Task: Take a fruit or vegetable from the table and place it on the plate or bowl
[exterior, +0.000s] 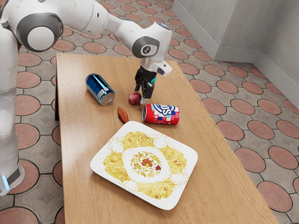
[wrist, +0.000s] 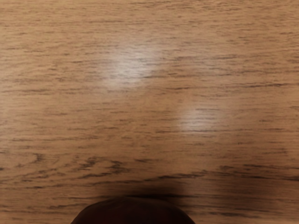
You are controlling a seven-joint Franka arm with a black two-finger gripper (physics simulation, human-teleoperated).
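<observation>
Your hand is down at the bench, right beside the dark red fruit, perhaps touching it; you cannot tell whether it is gripping anything.

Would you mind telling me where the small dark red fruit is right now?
In the exterior view, the dark red fruit lies on the table beside the end effector, between the blue can and the red can.
</observation>
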